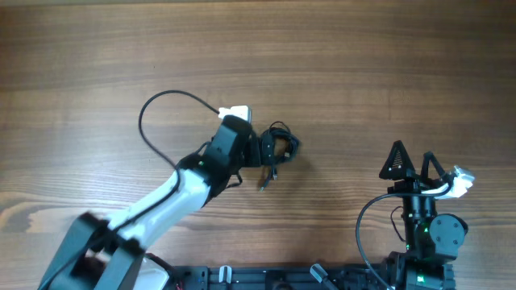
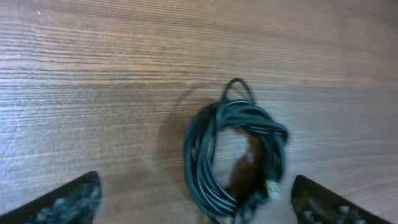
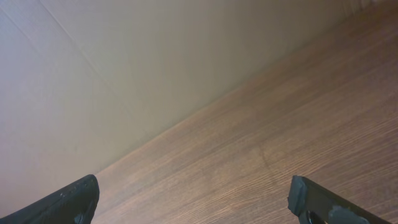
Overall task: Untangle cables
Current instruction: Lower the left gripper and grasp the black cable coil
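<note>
The cables [image 1: 280,147] lie as one small black coiled bundle near the table's middle. In the left wrist view the bundle [image 2: 233,149] is a coil of several thin loops with a small plug end at its lower right. My left gripper [image 1: 269,151] is open and sits right at the bundle; its fingertips [image 2: 196,205] straddle the coil's near edge. My right gripper [image 1: 412,161] is open and empty at the right front, far from the cables. Its view [image 3: 196,202] shows only bare wood and a wall.
A thicker black wire [image 1: 157,113] loops from the left arm over the table to a white connector [image 1: 236,113] on the wrist. A pale wall [image 3: 124,74] stands beyond the table edge in the right wrist view.
</note>
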Controlling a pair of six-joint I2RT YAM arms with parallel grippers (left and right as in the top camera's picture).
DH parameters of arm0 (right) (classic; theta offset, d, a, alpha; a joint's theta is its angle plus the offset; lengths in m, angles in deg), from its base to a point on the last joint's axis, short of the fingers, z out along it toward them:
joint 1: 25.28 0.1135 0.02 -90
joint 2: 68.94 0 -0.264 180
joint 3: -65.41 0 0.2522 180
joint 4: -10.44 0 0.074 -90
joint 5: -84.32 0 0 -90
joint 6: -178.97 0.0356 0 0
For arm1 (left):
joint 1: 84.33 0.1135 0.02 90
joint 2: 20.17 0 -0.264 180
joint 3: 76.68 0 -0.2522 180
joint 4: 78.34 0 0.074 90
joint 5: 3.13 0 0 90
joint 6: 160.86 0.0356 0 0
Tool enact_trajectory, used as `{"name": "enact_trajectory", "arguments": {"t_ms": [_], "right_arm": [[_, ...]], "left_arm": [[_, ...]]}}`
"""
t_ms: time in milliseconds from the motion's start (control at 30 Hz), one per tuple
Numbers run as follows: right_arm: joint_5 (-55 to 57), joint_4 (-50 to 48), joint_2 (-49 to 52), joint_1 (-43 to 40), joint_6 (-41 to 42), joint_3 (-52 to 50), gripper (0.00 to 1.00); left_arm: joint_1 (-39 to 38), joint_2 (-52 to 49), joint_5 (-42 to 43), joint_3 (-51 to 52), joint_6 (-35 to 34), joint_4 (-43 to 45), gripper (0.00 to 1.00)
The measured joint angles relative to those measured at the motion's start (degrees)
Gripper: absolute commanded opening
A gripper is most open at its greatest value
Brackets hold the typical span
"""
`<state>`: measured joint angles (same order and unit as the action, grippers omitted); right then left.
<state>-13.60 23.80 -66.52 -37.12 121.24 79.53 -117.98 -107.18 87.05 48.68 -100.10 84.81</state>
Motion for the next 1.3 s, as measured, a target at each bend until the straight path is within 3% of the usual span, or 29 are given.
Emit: {"name": "enact_trajectory", "arguments": {"t_ms": [133, 200, 267, 633, 800, 1067, 1133, 1200, 1300], "right_arm": [[0.0, 0.0, 0.0, 0.0, 0.0, 0.0, 1.00], [0.0, 0.0, 0.0, 0.0, 0.0, 0.0, 1.00], [0.0, 0.0, 0.0, 0.0, 0.0, 0.0, 1.00], [0.0, 0.0, 0.0, 0.0, 0.0, 0.0, 0.99], [0.0, 0.0, 0.0, 0.0, 0.0, 0.0, 1.00], [0.0, 0.0, 0.0, 0.0, 0.0, 0.0, 1.00], [0.0, 0.0, 0.0, 0.0, 0.0, 0.0, 1.00], [0.0, 0.0, 0.0, 0.0, 0.0, 0.0, 1.00], [0.0, 0.0, 0.0, 0.0, 0.0, 0.0, 1.00]], "left_arm": [[-0.1, -7.7, -1.1, -3.2, 0.5, -0.3, 0.60], [-0.1, -9.2, -1.2, -3.2, 1.6, -0.9, 0.43], [0.0, -9.7, -1.1, -3.2, 2.3, -1.2, 0.33], [-0.1, -10.1, -1.0, -3.3, 4.1, -2.1, 0.44], [-0.1, -10.6, -0.7, -3.3, 4.1, -0.7, 0.38], [-0.1, -12.0, -0.3, -3.4, 4.5, 2.1, 0.42], [-0.2, -13.5, -0.3, -4.2, 4.7, 3.6, 0.32], [-0.6, -14.9, -0.3, -4.8, 5.9, 5.5, 0.08], [-1.7, -16.2, -0.3, -5.4, 8.6, 6.5, 0.04]]}}
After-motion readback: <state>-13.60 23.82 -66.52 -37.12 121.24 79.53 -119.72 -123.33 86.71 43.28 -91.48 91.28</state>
